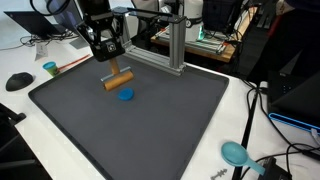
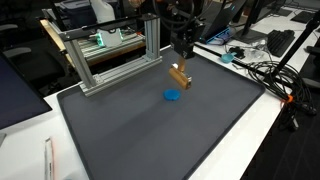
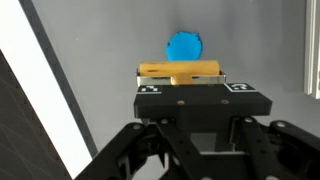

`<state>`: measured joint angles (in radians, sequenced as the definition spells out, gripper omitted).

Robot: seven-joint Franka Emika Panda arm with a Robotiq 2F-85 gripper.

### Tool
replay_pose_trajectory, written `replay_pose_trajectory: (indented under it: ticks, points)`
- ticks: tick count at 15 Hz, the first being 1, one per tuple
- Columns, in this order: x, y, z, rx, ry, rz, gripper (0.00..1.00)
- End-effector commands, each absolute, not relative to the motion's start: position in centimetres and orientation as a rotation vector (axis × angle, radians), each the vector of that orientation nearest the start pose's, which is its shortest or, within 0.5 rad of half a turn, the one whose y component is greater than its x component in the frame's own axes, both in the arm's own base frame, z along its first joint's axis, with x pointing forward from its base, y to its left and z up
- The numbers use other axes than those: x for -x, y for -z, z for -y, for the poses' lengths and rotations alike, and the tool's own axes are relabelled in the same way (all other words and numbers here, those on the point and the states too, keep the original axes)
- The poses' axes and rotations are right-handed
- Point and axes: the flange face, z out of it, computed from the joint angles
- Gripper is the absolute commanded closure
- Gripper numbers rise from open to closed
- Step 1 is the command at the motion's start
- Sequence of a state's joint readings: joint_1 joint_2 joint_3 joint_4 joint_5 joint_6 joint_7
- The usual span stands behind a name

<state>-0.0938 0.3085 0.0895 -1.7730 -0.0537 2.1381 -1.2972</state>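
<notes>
My gripper [image 1: 110, 62] [image 2: 182, 58] hangs over the far part of the dark grey mat [image 1: 150, 130] [image 2: 150, 130], shut on the short stem of a wooden T-shaped piece [image 1: 119, 80] [image 2: 180, 77]. The piece's crossbar lies level just under the fingers, a little above the mat. A flat blue disc [image 1: 125, 95] [image 2: 173, 96] lies on the mat right beside the bar. In the wrist view the wooden piece [image 3: 180, 69] pokes out past the gripper [image 3: 185, 80] body, with the blue disc [image 3: 184, 46] beyond it. The fingertips themselves are hidden.
An aluminium frame [image 1: 175, 45] [image 2: 110, 55] stands along the mat's far edge, close to the arm. On the white table around the mat are a teal cup [image 1: 49, 68], a black mouse [image 1: 18, 81], a teal round object [image 1: 235, 153] and cables [image 2: 270, 72].
</notes>
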Motion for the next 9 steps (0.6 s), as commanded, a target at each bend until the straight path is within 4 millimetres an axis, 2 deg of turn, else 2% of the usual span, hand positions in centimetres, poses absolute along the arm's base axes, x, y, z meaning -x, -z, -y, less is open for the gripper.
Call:
replay_pose_trajectory:
  ticks: [1,4,5,9]
  points:
    - [-64.3,-38.9,1.2,2.518,0.044,1.954,0.53]
    - [-64.4,-38.6,1.0,2.517,0.038,1.95,0.53]
    - [-64.4,-38.6,0.9,2.516,0.038,1.951,0.78]
    - [-65.1,-36.1,1.8,2.496,0.017,2.004,0.78]
